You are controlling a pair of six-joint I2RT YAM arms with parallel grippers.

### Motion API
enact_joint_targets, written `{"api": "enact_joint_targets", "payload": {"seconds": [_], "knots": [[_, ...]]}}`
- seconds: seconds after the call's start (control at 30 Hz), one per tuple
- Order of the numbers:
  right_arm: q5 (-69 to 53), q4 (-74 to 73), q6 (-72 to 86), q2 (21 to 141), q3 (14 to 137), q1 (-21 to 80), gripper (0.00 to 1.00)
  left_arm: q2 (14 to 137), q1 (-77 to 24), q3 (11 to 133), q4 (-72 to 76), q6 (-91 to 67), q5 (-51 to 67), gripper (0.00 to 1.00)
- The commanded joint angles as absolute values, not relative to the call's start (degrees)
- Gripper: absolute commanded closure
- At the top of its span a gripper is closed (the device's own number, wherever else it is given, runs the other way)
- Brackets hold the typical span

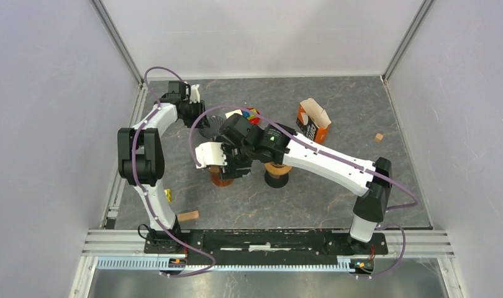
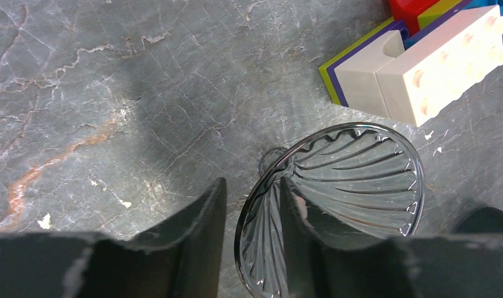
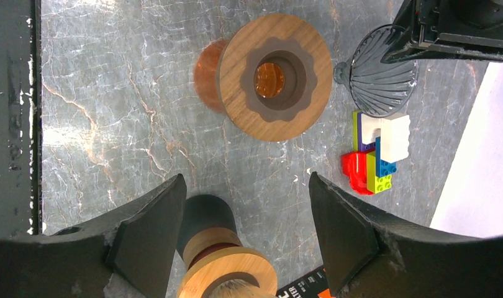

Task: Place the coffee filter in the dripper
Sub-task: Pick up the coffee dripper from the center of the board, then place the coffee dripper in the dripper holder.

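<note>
The dripper point(image 2: 354, 180), a ribbed clear glass cone, lies on its side on the grey table; it also shows in the right wrist view as the dripper point(image 3: 380, 84). My left gripper point(image 2: 252, 181) straddles its rim, one finger inside the cone and one outside. The jaws are partly closed, with a gap left between the outer finger and the glass. My right gripper point(image 3: 244, 176) hangs open above the table with nothing between its fingers. No coffee filter is in view. An opened orange filter box point(image 1: 312, 122) stands at the back right.
A wooden ring on an amber glass vessel point(image 3: 274, 77) stands just beyond my right gripper. Under that gripper is a wood-topped piece with a black base point(image 3: 227, 273). Stacked toy bricks point(image 2: 423, 68) lie beside the dripper. Small wooden blocks point(image 1: 188, 216) point(image 1: 378, 137) sit further out.
</note>
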State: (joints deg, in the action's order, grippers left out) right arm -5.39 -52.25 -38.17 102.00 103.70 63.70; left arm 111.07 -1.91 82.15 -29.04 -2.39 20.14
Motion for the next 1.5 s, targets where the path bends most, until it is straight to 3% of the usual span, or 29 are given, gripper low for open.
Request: {"api": "enact_joint_targets", "payload": {"seconds": [0.0,0.3,0.5,0.87,1.47], "knots": [[-4.3,-49.9,-37.6,97.6,102.4,63.4,0.22,109.8,-2.0,84.0,-27.6,-5.6,22.2,0.65],[-3.9,-48.6,-37.7,93.7,98.5,63.0,0.22,103.8,-1.7,87.1,-33.9,-3.3,23.4,0.98],[-5.1,-48.1,-38.6,91.8,98.0,62.8,0.22,95.5,-0.7,88.2,-41.4,-0.6,24.9,0.98],[-4.9,-49.0,-47.7,92.1,102.0,63.2,0.22,80.4,-0.5,86.8,-59.0,6.3,39.5,0.98],[-2.0,-48.2,-54.9,98.0,102.1,67.7,0.29,73.5,-1.1,74.8,-56.4,4.0,45.8,0.98]]}}
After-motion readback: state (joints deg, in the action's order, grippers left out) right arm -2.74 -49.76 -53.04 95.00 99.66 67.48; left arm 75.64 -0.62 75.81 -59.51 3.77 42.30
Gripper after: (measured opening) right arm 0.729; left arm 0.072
